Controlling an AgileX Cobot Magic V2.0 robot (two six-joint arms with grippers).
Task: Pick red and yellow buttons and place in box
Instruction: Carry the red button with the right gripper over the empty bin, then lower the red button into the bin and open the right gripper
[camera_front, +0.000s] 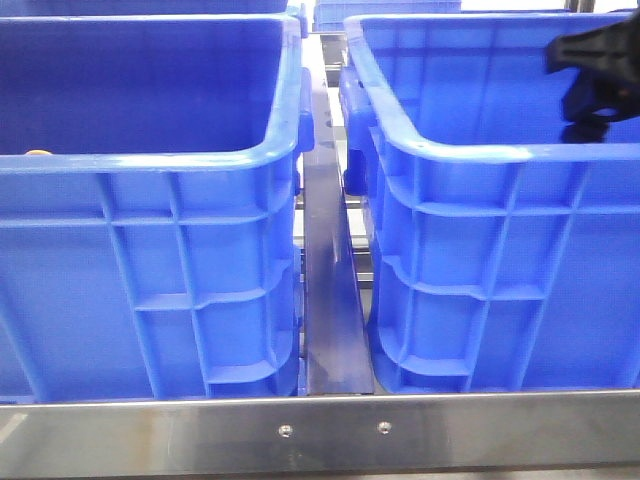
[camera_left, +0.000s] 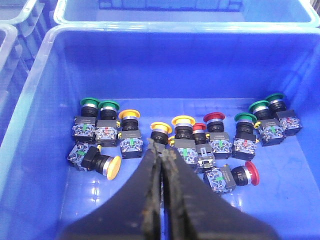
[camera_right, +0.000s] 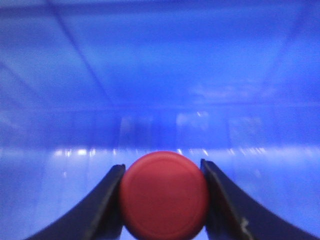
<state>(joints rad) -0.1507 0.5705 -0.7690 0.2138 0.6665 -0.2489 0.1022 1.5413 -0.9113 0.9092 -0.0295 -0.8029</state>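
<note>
The right tool (camera_right: 162, 200) is clamped on a red button (camera_right: 164, 196), its round cap filling the gap between the two dark fingers (camera_right: 100, 210), with blurred blue crate wall behind it. From the front, that tool (camera_front: 592, 75) shows as a dark shape inside the right-hand blue box (camera_front: 480, 260), just below its far rim. The left tool (camera_left: 162, 165) has its fingers pressed together with nothing between them, hanging over the left-hand blue crate (camera_left: 45, 100). On that crate's floor lies a cluster of push buttons: green-capped ones (camera_left: 90, 104) at either end, yellow ones (camera_left: 129, 115) and red ones (camera_left: 214, 118) nearer the tool's tips, and a red one lying on its side (camera_left: 251, 172) just beside them.
</note>
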